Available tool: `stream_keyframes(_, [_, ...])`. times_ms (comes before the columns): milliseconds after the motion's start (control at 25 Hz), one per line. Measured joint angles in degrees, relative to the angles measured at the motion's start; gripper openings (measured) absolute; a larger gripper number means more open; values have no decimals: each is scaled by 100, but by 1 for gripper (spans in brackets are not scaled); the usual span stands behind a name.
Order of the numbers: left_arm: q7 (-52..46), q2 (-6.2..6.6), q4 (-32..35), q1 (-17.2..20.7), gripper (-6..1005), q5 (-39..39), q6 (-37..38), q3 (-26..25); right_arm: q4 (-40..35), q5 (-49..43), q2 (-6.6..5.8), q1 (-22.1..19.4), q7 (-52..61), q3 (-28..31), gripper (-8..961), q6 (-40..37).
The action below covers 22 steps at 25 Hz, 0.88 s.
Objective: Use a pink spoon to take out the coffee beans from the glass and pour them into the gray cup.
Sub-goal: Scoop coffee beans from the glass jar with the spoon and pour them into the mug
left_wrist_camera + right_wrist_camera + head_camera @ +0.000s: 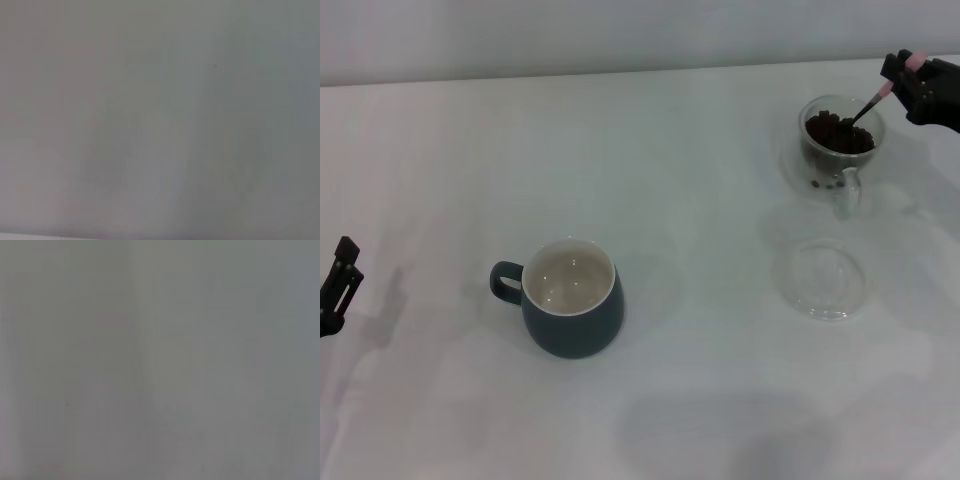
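Observation:
The glass stands at the far right of the table, filled with dark coffee beans. My right gripper hovers just right of it, shut on the pink spoon, whose bowl dips into the beans. The gray cup sits left of centre near the front, handle to the left, its off-white inside empty. My left gripper rests at the table's left edge. Both wrist views show only bare grey surface.
A shallow clear glass dish lies in front of the glass. The white table runs back to a pale wall.

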Motion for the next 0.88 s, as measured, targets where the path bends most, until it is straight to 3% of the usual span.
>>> stream_keyframes(880, [7, 0, -10, 40, 757, 0, -17, 0, -28, 109, -48, -119, 2300, 77, 150, -390])
